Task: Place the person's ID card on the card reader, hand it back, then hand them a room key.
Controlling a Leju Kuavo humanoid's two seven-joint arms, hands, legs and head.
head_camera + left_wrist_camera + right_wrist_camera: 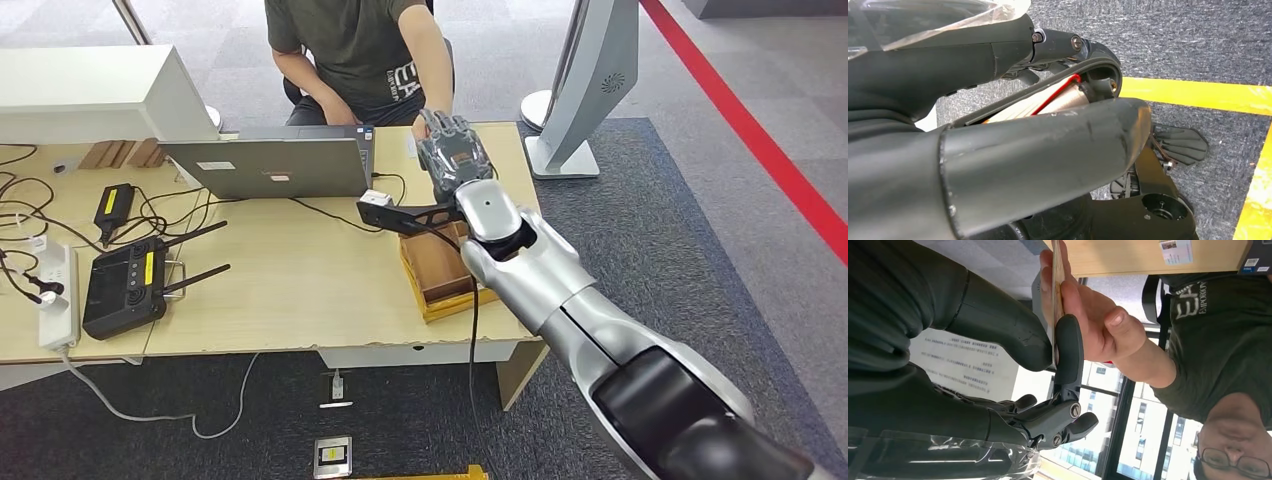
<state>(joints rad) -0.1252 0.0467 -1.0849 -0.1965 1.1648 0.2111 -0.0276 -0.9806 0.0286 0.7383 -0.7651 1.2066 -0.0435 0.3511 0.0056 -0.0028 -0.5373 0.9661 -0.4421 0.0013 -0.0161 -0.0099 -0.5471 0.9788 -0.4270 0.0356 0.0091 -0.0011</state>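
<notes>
laptop (275, 165) behind controller (125, 283), wooden tray (445, 275) at right

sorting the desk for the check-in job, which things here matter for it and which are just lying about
Part of the job:
card, pinched by the right hand
person's hand, also on the card
wooden tray

Just lying about:
laptop
black remote control
power strip

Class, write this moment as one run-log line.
right hand: pinches card | person's hand: also on card | left hand: hangs by floor
</notes>
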